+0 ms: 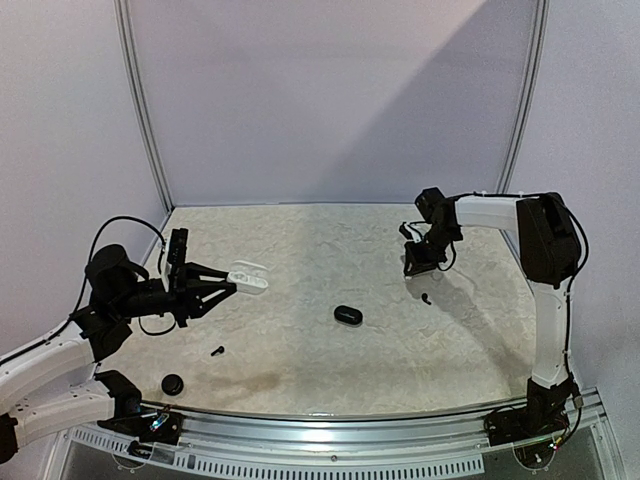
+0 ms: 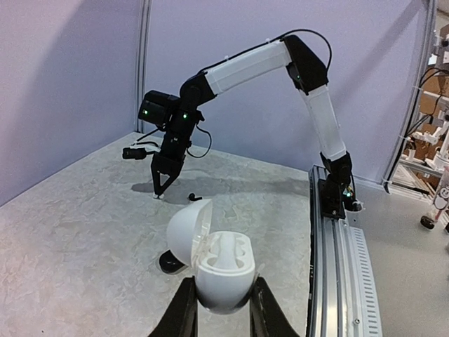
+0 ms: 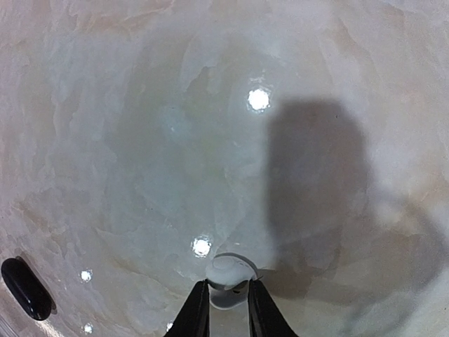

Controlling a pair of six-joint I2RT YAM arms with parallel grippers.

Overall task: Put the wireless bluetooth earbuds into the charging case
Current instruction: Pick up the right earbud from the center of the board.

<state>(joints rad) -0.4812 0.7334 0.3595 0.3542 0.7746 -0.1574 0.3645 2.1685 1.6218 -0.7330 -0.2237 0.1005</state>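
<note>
A white charging case (image 2: 223, 270) sits pinched between my left gripper's (image 2: 223, 289) fingers, lid (image 2: 188, 228) swung open and both sockets bare. In the top view that case (image 1: 247, 277) hangs above the table's left side, in front of my left gripper (image 1: 226, 286). At the table surface on the right, my right gripper (image 3: 226, 284) is part open around a white earbud (image 3: 230, 270). The same gripper (image 1: 411, 268) points down at the back right. One black earbud (image 1: 427, 298) lies just beside it.
A shut black case (image 1: 348, 315) lies mid-table. Another black earbud (image 1: 217, 350) and a round black piece (image 1: 173, 384) lie at the front left. The metal rail (image 1: 330, 420) runs along the near edge. Purple walls close in the back and sides.
</note>
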